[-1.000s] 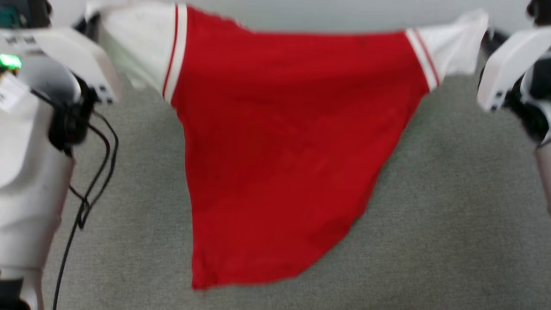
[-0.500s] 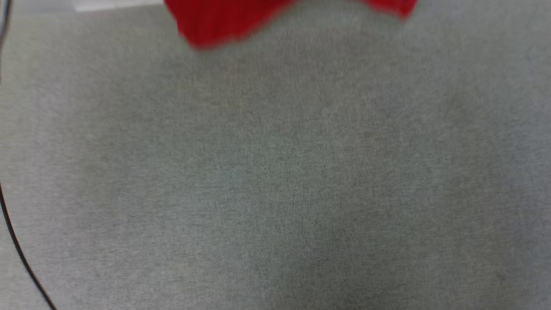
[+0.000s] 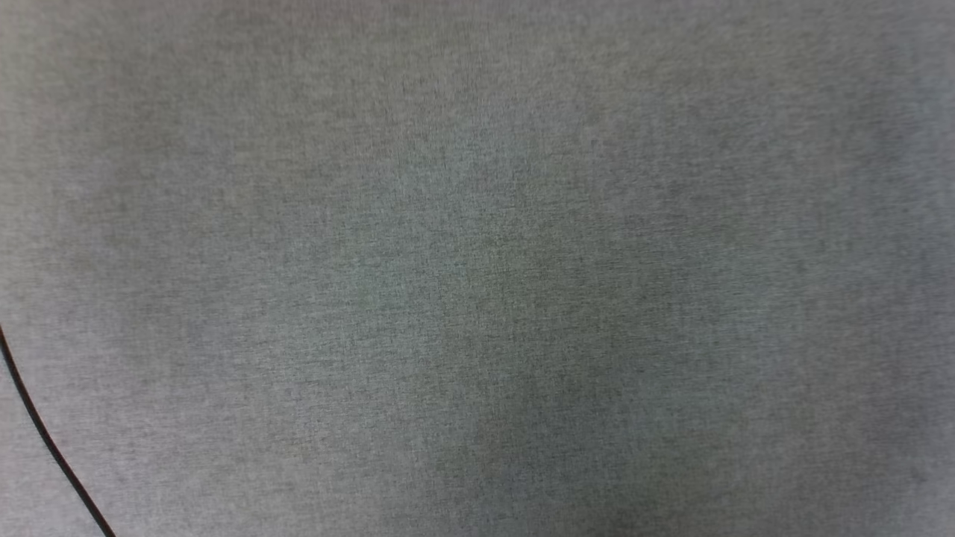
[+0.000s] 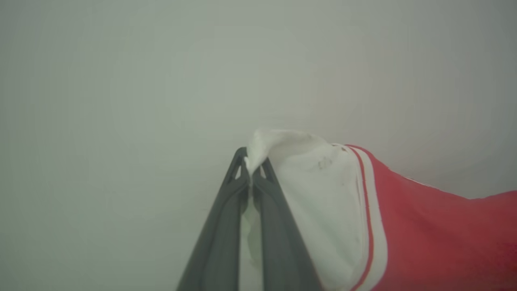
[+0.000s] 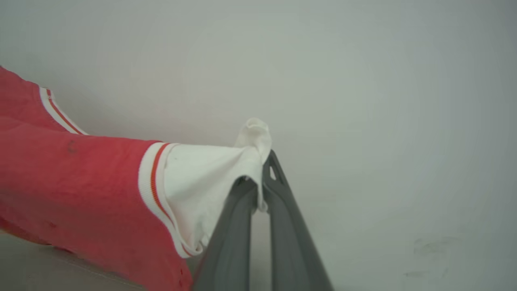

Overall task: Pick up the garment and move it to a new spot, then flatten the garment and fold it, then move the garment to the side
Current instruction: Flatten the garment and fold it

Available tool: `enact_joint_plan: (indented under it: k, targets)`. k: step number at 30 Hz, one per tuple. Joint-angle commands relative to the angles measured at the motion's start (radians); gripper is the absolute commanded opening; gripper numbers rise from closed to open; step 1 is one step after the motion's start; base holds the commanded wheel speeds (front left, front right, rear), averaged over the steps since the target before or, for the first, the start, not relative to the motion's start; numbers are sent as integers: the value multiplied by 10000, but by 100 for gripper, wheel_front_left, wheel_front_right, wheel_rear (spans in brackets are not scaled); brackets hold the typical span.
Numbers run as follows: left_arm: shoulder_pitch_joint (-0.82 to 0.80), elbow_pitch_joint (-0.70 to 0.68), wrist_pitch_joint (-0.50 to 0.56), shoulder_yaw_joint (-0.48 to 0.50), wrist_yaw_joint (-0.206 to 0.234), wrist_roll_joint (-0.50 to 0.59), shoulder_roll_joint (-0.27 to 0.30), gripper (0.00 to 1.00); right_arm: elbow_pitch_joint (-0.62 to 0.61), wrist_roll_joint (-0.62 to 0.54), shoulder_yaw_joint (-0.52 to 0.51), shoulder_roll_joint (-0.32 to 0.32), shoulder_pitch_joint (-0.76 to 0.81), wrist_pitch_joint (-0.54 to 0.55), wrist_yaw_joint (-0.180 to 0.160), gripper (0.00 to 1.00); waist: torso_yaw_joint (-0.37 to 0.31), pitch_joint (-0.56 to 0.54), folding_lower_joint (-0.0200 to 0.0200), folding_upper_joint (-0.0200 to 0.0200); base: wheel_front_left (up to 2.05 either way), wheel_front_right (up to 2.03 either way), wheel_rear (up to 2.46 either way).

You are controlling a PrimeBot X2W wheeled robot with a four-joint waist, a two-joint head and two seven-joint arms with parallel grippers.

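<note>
Grey carpet [image 3: 477,268] spreads wide. The garment [image 4: 424,234] — bright red body, white sleeves, red-and-white stripe trim — hangs taut between both grippers. The left gripper [image 4: 252,163] pinches one white sleeve tip and the right gripper [image 5: 259,173] pinches the other. A thin black cable [image 3: 45,440] crosses the carpet's corner.

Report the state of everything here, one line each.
garment, held up in the air by both sleeves, not folded
left gripper, shut on the garment's left sleeve
right gripper, shut on the garment's right sleeve
</note>
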Motion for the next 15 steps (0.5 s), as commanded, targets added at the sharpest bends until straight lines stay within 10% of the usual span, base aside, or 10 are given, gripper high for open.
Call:
enact_joint_plan:
  k: [1, 15]
  targets:
    - [246, 171, -91, -12, -96, -104, -97, 0, 149, 90, 115, 101, 180, -111, -10, 0, 30, 206, -2, 0, 0, 0, 0]
    - [3496, 1135, -898, -246, -672, -1091, -605, 0, 381, 1745, 1673, 0, 3498, -1014, -10, 0, 259, -873, -2, 0, 0, 0, 0]
